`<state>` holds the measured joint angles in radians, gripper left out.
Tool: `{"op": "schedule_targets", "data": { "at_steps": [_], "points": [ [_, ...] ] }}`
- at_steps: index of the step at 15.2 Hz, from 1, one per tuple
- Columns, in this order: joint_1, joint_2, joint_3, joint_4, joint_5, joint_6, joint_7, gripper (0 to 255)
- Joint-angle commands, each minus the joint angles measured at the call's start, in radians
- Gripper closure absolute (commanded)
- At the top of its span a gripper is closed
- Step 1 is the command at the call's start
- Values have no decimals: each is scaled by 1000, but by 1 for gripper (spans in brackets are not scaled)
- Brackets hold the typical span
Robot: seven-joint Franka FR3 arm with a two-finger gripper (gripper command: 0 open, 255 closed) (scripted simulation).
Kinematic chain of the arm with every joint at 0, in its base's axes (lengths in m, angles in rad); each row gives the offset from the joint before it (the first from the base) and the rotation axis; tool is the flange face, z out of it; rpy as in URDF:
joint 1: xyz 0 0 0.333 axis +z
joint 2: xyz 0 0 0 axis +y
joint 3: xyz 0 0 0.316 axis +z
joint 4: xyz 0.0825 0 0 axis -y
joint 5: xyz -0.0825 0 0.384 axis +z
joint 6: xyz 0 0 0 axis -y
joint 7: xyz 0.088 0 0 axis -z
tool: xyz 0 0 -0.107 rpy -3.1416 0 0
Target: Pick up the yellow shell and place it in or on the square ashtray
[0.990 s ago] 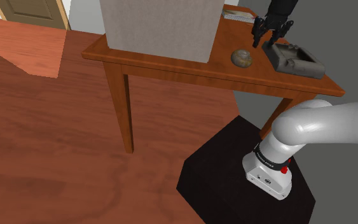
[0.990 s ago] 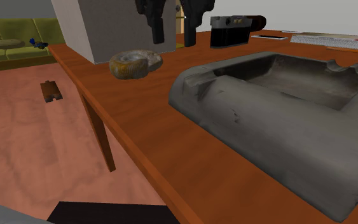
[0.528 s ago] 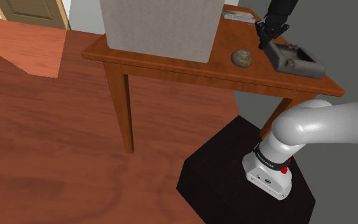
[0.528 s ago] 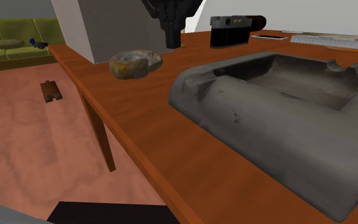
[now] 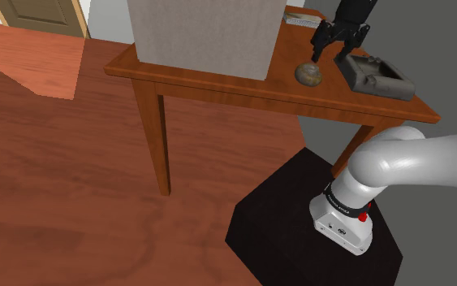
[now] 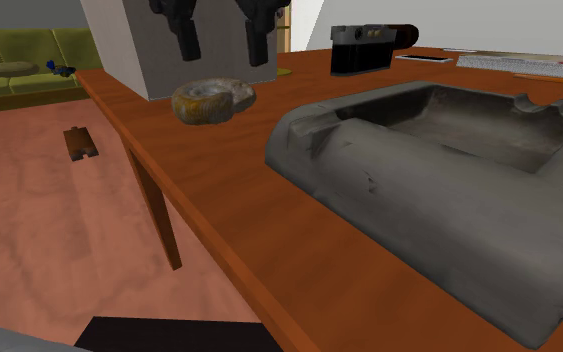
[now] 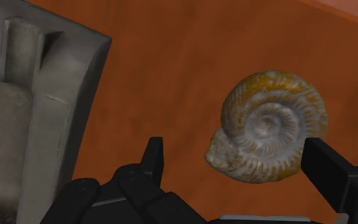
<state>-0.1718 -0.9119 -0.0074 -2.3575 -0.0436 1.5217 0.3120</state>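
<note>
A spiral shell, yellow-brown and grey, lies flat on the wooden table; it also shows as shell and shell. The square grey ashtray stands on the table toward the shoulder view's right of the shell, seen close as ashtray and ashtray. My black gripper hangs open just above the shell, its fingers spread on either side. In the wrist view the gripper has the shell between its fingertips, with no touching visible.
A large pale box stands at the back of the table. A black camera and a thick book or magazine sit behind the ashtray. The table edge runs close to the shell. A green sofa stands across the floor.
The gripper was shut half a second ago beside the ashtray; it has since opened and shifted toward the shell, now straddling it from above.
</note>
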Motion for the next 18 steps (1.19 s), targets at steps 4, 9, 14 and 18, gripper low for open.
{"op": "schedule_targets", "data": {
  "at_steps": [4, 9, 14, 18],
  "points": [
    [34, -110, 62, -74, 60, 31, -16, 0],
    [19, -128, 72, -151, 71, 91, -27, 0],
    [23, -133, 70, -175, 69, 110, -25, 0],
    [4, -134, 80, -174, 80, 110, -38, 0]
  ]
}}
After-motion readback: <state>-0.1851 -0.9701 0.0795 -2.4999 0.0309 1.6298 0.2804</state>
